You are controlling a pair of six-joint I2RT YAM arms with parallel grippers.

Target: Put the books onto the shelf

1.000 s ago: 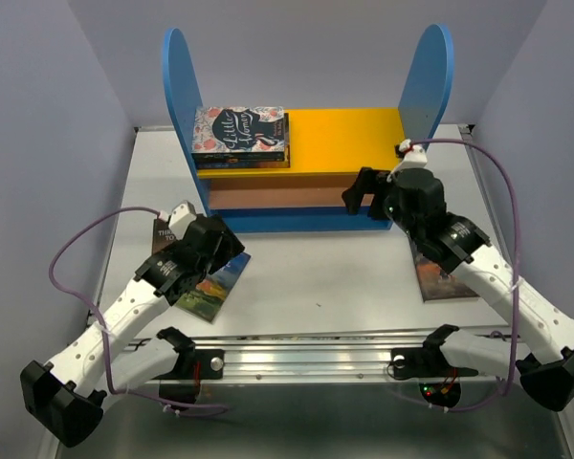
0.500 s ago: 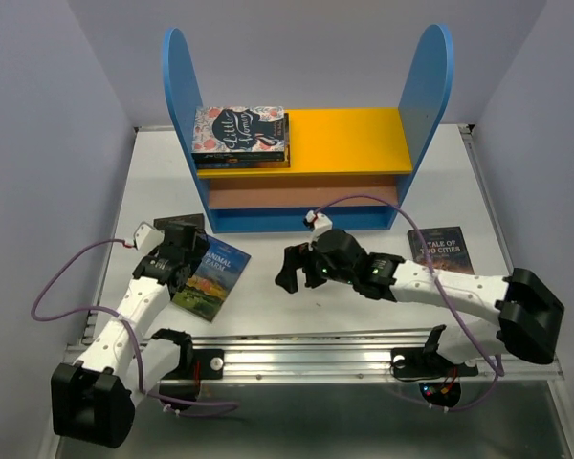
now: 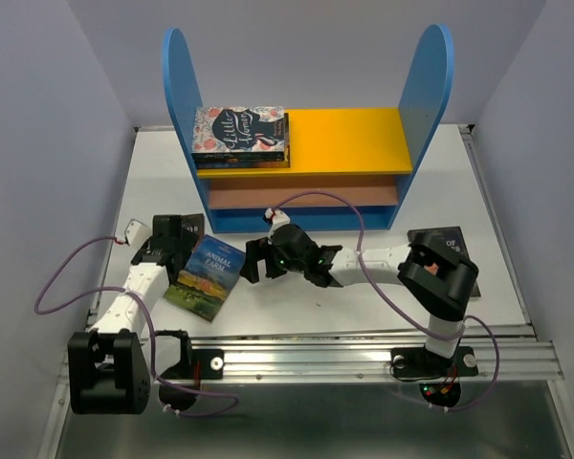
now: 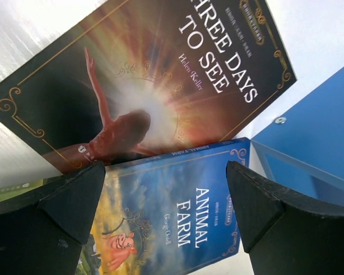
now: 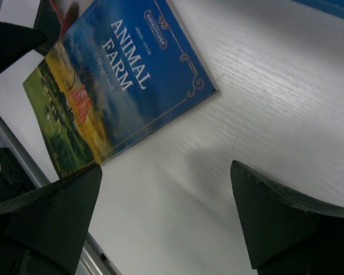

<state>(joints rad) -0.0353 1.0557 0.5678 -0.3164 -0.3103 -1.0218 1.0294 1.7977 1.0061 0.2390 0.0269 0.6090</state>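
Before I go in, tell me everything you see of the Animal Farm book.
Animal Farm is a thin paperback: blue sky above yellow-green farmland with a pig. It lies closed, face up and skewed on the white table before the shelf, its spine edge meeting Three Days to See. The left hand and right hand, both open, appear clear of it.

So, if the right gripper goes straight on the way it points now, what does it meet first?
Probably the white table, just short of the Animal Farm book. The open right gripper points down at a bare patch beside the book's edge. Depth is unclear, so the book could come first.
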